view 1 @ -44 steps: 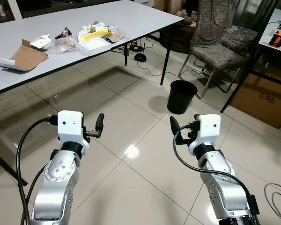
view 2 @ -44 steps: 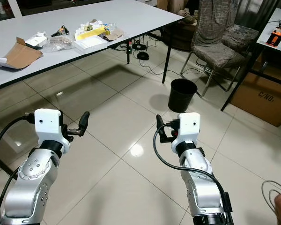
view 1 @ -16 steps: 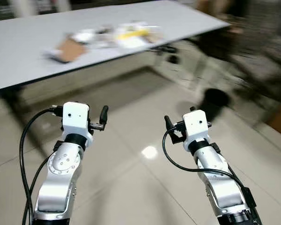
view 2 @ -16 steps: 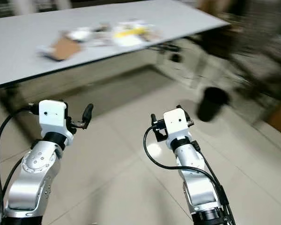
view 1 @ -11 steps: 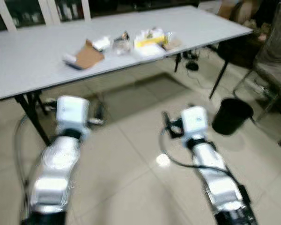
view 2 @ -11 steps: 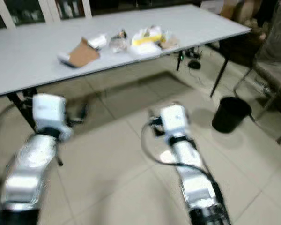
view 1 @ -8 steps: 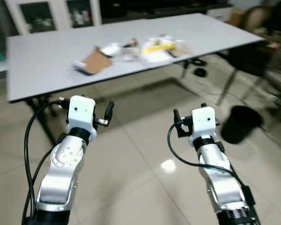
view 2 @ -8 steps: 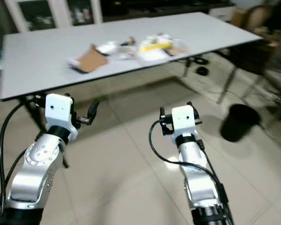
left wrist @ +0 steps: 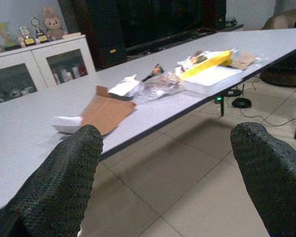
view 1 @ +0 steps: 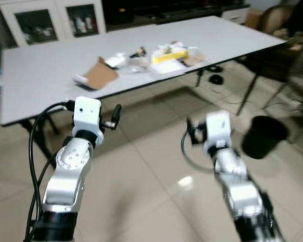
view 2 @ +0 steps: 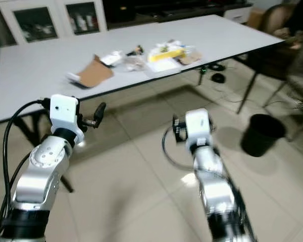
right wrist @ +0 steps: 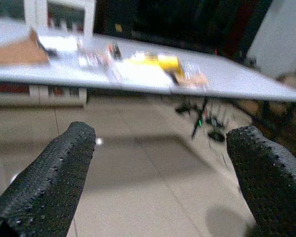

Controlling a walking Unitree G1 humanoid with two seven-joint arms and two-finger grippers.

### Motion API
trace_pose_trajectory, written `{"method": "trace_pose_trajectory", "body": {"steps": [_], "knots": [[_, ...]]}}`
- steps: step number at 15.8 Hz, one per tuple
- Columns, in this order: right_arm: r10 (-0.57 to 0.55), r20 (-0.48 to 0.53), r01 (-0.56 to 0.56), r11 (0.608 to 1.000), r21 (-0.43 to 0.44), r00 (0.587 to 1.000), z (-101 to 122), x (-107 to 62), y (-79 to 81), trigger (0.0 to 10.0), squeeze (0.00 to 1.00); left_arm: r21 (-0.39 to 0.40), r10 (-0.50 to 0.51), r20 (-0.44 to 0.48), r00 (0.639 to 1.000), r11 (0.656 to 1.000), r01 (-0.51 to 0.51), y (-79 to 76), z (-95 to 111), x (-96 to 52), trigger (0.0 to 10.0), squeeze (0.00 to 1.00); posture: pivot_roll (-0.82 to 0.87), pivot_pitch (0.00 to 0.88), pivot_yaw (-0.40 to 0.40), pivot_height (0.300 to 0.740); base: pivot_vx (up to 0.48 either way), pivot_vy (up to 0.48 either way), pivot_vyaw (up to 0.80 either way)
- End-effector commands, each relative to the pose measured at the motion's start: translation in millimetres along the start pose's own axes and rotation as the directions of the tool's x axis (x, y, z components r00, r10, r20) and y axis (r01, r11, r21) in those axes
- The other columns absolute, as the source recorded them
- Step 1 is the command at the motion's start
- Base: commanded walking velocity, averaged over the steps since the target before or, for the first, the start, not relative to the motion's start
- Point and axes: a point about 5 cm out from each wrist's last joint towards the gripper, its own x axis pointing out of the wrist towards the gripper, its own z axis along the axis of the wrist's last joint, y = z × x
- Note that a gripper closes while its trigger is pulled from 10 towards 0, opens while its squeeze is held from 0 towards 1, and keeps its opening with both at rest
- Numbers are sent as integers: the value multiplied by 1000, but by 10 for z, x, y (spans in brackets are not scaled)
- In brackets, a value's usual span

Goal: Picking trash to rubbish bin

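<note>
Short of tabletop [view 1: 40,75], my left jaws [left wrist: 163,187] and right jaws [right wrist: 158,182] gape empty; trash pile [view 1: 141,58] beyond reach; hasty approach risks clipping edge.

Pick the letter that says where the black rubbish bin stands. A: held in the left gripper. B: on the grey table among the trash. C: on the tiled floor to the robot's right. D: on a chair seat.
C: the black rubbish bin stands on the tiled floor off to the robot's right, beyond the right gripper, away from the grey table.
</note>
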Motion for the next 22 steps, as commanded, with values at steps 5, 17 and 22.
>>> {"method": "trace_pose_trajectory", "body": {"steps": [5,17,22], "knots": [[22,-13,-21,999,50,1000,12,-68,49,10000,0,-11,-17,-20,1000,1000,17,28,-10,75,10000,0,-74,0,45,740,378,0,99],[129,-29,-127,990,63,991,-47,-263,173,10000,0,-14,44,-9,999,999,-44,76,-2,-36,10000,0,-33,0,-28,740,415,0,367],[141,46,-144,987,72,989,85,-157,151,10000,0,30,18,9,1000,999,-18,151,98,21,10000,0,-17,0,24,740,437,0,94]]}}
